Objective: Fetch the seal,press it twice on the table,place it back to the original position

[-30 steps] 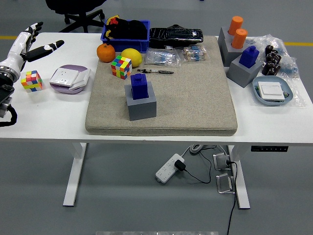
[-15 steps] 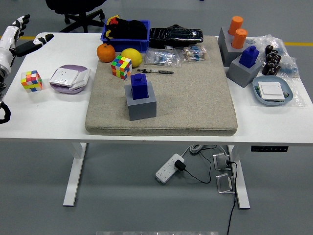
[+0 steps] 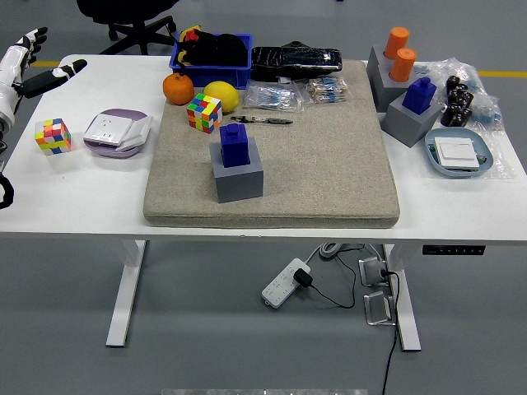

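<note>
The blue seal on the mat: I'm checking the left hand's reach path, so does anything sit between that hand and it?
Yes. Between the left hand and the blue seal lie a cube and a lilac tray, both low.

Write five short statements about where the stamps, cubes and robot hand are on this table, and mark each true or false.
1. The blue stamp stands on a grey block on the beige mat. True.
2. The left robot hand grips that stamp. False: it is at the table's far left edge, fingers spread, holding nothing.
3. A colourful cube sits on the mat beside a lemon. True.
4. Two orange cylinders stand at the table's near left corner. False: they are at the far right.
5. A second colourful cube lies on the bare table left of the mat. True.
</note>
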